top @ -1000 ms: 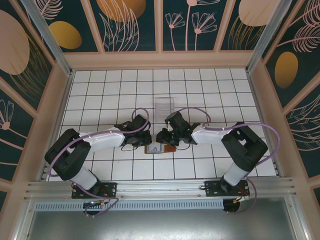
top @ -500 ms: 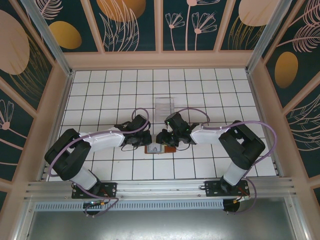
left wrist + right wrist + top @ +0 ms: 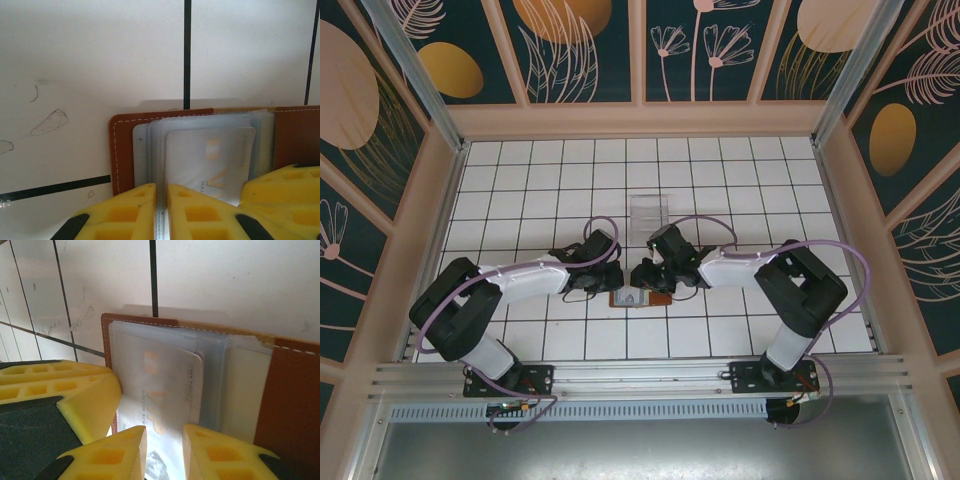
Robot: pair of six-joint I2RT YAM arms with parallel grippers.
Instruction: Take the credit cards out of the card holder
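Card holder (image 3: 638,298) laid open toward the middle of the bench's (image 3: 720,180) near edge. Credit cards (image 3: 210,160) seen seated in its pockets; none judged removed. Left claw (image 3: 161,210) pinched together on its sleeve edge; right claw (image 3: 164,450) parted over one card.

- From above, the card holder (image 3: 638,298) lies mostly beneath the left fingers (image 3: 613,277) and right fingers (image 3: 646,275); the patch that shows is too small to count cards.
- In the left wrist view, the left fingers cover the near ends of the credit cards (image 3: 205,155), and the holder runs past the picture's edge beyond them.
- The print on the front card is blurred in both wrist views.
- In the right wrist view, the card between the right fingers is cut off at the bottom edge.
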